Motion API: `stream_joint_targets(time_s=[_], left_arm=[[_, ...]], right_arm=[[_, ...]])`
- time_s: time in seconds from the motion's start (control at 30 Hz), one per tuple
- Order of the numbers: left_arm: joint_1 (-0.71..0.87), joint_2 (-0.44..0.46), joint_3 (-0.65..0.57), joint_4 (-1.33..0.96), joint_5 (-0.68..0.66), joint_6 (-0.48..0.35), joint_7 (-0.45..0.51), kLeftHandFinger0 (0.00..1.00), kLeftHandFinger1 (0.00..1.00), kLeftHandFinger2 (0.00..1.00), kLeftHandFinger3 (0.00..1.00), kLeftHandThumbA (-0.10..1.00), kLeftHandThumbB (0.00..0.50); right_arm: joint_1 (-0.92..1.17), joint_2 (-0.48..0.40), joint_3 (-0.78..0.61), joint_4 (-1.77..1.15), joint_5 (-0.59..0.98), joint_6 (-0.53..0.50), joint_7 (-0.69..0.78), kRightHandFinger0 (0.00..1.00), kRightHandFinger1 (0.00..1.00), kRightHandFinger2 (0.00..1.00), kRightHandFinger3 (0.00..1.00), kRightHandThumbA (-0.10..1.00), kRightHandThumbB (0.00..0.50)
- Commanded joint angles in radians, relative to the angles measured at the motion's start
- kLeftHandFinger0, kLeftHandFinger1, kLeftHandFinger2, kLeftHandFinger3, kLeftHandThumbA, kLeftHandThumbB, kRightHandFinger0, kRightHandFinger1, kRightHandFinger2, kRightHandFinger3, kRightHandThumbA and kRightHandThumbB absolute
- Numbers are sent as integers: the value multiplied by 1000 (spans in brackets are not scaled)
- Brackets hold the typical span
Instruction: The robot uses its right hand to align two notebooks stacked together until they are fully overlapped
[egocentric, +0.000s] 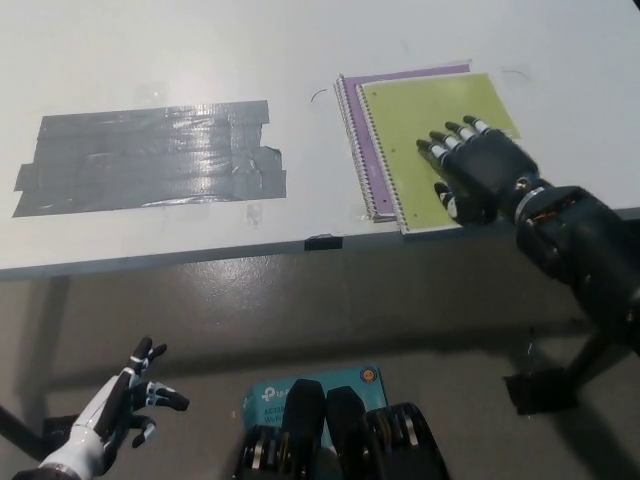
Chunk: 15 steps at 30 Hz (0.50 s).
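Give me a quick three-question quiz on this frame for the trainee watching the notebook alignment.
1. True or false: the right hand rests flat on the green notebook.
2. Which strip of the purple notebook shows past the green one? A) along the spiral side and far edge B) only the near edge C) none, fully covered
3. Fill in: the left hand hangs below the table edge, fingers apart, holding ____.

Key: 1 true; 2 A; 3 nothing.
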Motion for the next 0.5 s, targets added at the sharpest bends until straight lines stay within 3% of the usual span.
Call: stream_joint_targets(time_s=[0.0,0.1,0.2,0.3,0.4,0.47], left_arm=[[10,18,2,-28,4,-27,-17,433,518,452,1000,1000,500],[4,12,7,-24,-4,-17,-15,460,512,410,1000,1000,500],[3,13,7,-27,-8,-6,-19,476,537,442,1000,1000,500],[9,11,3,-29,2,-7,-12,440,534,427,1000,1000,500],[14,14,1,-32,4,-7,-15,392,518,461,1000,1000,500],[14,10,0,-27,1,-16,-16,420,548,466,1000,1000,500]], right_arm=[[-99,-45,-34,-39,-19,-25,-60,1000,1000,1000,1000,1000,173],[-117,-41,-52,-45,-14,-6,-55,1000,1000,1000,1000,1000,186],[-116,-6,-102,-53,11,39,-63,1000,1000,1000,1000,1000,185],[-101,23,-152,-64,37,67,-60,1000,1000,1000,1000,1000,172],[-73,91,-248,-85,98,163,-48,1000,1000,1000,1000,1000,177],[-62,110,-283,-87,104,184,-54,1000,1000,1000,1000,985,175]])
